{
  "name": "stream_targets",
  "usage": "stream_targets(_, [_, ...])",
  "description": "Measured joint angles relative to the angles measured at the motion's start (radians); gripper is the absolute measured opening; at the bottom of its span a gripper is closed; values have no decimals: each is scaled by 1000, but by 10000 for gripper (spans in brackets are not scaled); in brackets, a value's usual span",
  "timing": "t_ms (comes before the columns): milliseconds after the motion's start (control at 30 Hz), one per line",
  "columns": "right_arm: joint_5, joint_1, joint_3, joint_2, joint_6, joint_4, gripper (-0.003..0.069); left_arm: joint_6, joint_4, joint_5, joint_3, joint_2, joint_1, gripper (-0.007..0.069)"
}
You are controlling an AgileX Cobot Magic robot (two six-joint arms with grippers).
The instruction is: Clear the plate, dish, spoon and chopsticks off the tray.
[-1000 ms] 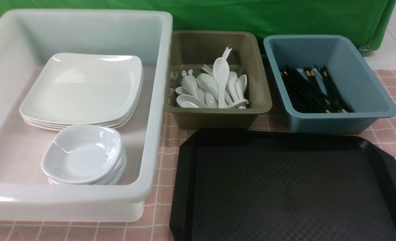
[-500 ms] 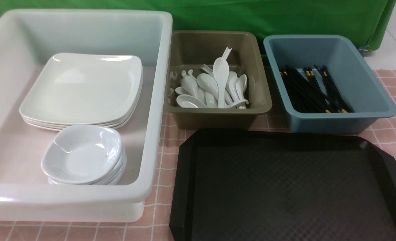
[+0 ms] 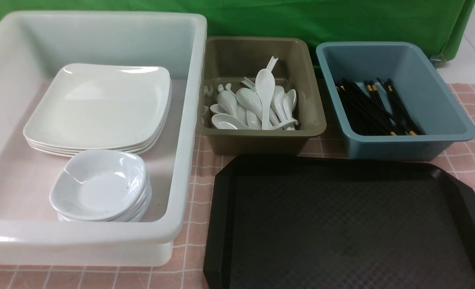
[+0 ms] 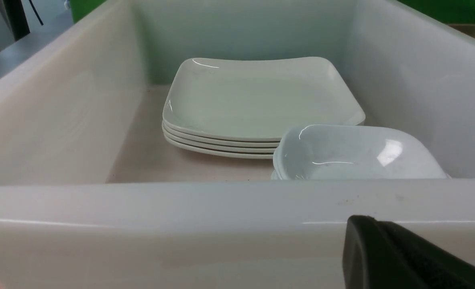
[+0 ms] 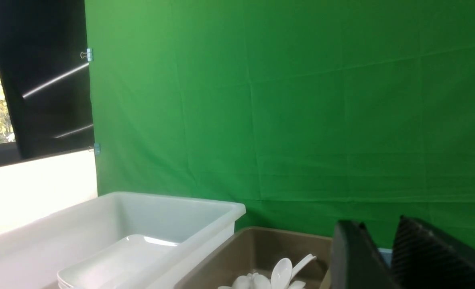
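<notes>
The tray [image 3: 341,224] sits near right; behind it, a spoon bin [image 3: 261,140] and chopstick bin [image 3: 394,146]. Left pincer [image 4: 402,257] is closed, empty; right pincer [image 5: 382,257] slightly parted, empty.

Right gripper fingers [image 5: 430,257] are matte black, one pad faintly ribbed; the left finger [image 4: 398,257] looks smooth black, perhaps plastic.

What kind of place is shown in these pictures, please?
Probably a staged dish-sorting station in a lab, not a real canteen. A green cloth backdrop hangs behind a checked pink tablecloth, and bins hold sorted white plates, spoons and black chopsticks.
</notes>
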Motion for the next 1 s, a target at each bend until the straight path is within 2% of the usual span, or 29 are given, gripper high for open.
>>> stream_targets(267, [0, 0, 1, 0, -3, 2, 237, 1, 3, 0, 0, 0, 0, 4])
stream_targets(333, [0, 0, 5, 0, -24, 39, 237, 1, 3, 0, 0, 0, 0, 4])
stream_targets(433, [0, 0, 8, 0, -159, 181, 240, 1, 3, 0, 0, 0, 0, 4])
stream_targets(467, [0, 0, 8, 0, -309, 321, 240, 1, 3, 0, 0, 0, 0, 4])
stream_targets(500, [0, 0, 8, 0, -327, 338, 240, 1, 3, 0, 0, 0, 0, 4])
stream_targets(533, [0, 0, 8, 0, -459, 452, 240, 1, 3, 0, 0, 0, 0, 5])
stream_targets(667, [1, 0, 9, 0, -550, 533, 240, 1, 3, 0, 0, 0, 0, 5])
stream_targets(800, [-1, -4, 31, -3, -580, 541, 240, 1, 4, 1, 0, 0, 0, 5])
stream_targets(900, [11, -116, 89, -14, -595, 543, 240, 1, 5, 1, 0, 0, 0, 5])
stream_targets(1000, [51, -287, 180, -14, -630, 543, 240, 1, 11, 1, 0, 0, 0, 5])
